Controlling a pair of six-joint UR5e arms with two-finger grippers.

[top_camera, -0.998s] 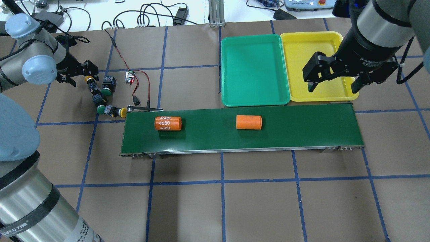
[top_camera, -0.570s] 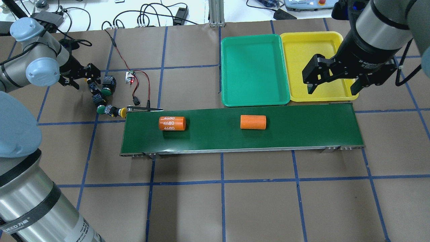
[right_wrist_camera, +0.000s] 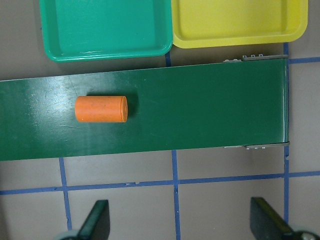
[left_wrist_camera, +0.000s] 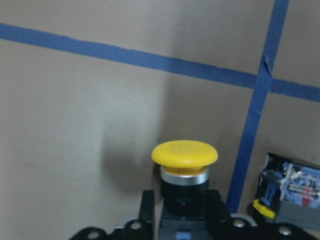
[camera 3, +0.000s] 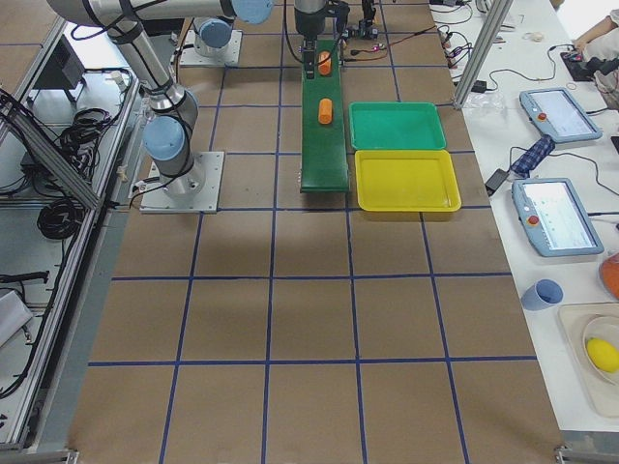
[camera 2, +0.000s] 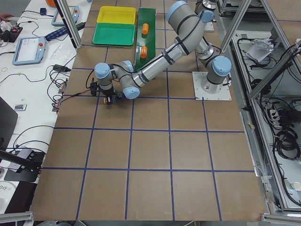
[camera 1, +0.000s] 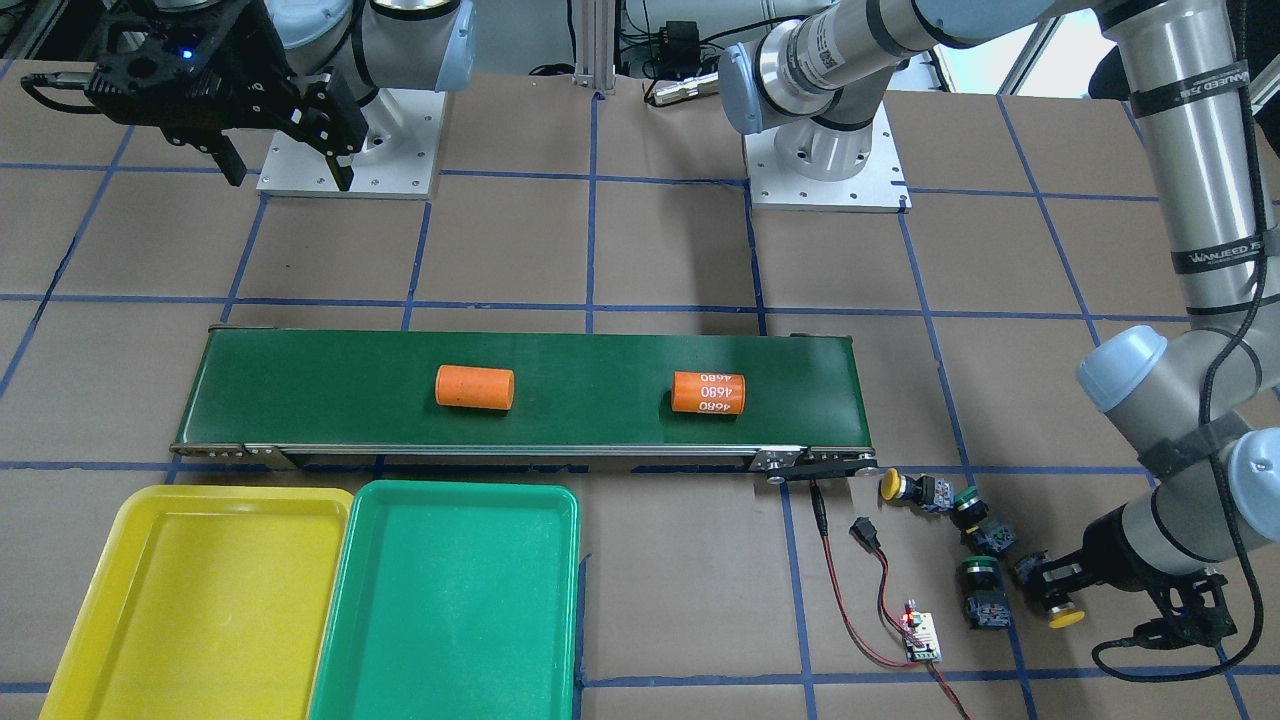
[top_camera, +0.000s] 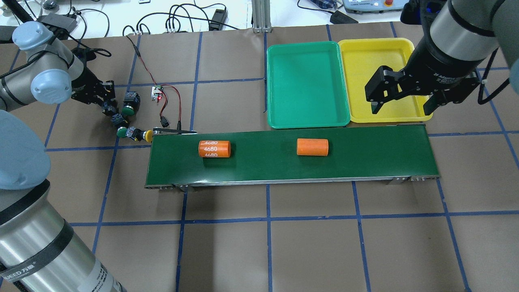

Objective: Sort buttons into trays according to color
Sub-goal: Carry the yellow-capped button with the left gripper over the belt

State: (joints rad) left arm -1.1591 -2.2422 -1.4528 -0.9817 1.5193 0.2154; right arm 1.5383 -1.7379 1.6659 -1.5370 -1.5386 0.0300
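Note:
My left gripper is low on the table at the far left and shut on a yellow-capped button, whose black body sits between the fingers. Its cap sticks out past them. Beside it lie two green-capped buttons and another yellow one at the belt's end. The green tray and the yellow tray are side by side behind the belt, with nothing in them. My right gripper hangs open high above the belt.
A long dark-green conveyor belt carries two orange cylinders. A small circuit board with red and black wires lies just right of the buttons. Cables and control pendants lie beyond the table's far edge.
My left gripper moved down onto the yellow button and closed around it. Both orange cylinders travelled right along the belt. The right gripper hardly moved.

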